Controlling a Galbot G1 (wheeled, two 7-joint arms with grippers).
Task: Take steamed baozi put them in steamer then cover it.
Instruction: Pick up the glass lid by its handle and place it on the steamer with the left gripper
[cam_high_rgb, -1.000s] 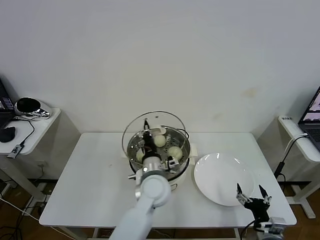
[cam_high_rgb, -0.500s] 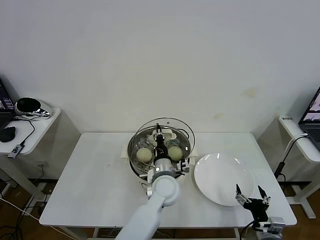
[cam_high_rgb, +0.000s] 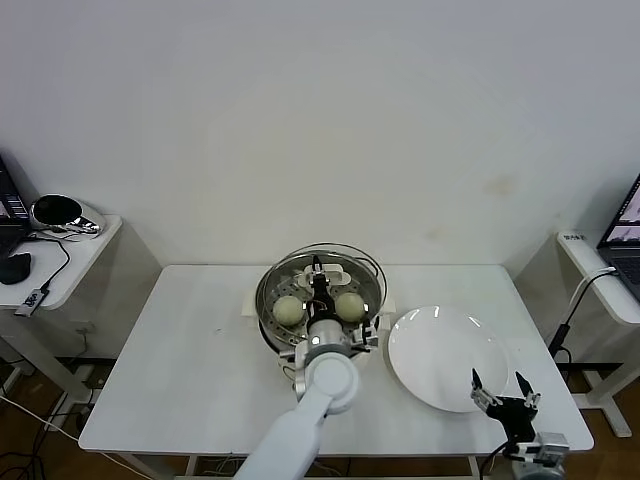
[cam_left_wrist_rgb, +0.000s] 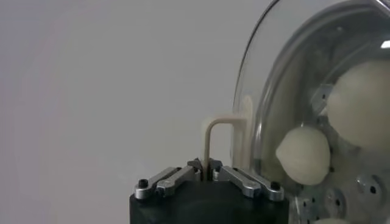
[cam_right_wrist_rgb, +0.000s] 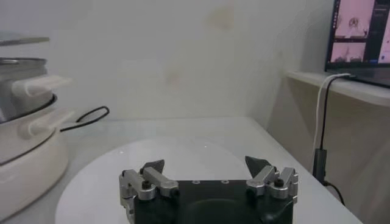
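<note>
Fingers (cam_left_wrist_rgb: 183, 177) of the left gripper (cam_high_rgb: 318, 268) pinch the glass lid's handle (cam_left_wrist_rgb: 214, 135), holding the lid (cam_left_wrist_rgb: 268, 61) seemingly centred directly above the steamer (cam_high_rgb: 372, 341), while the spread right gripper (cam_high_rgb: 498, 387) idles farther off.

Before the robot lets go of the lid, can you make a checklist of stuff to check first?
1. Baozi inside the steamer: ok, two show through the glass; any others cannot tell.
2. Left gripper shut on the lid handle: ok.
3. Glass lid over the steamer: ok.
4. Lid seated flat on the rim: cannot tell.
5. White plate bare: ok.
6. Right gripper open, parked by the plate's near edge: ok.
</note>
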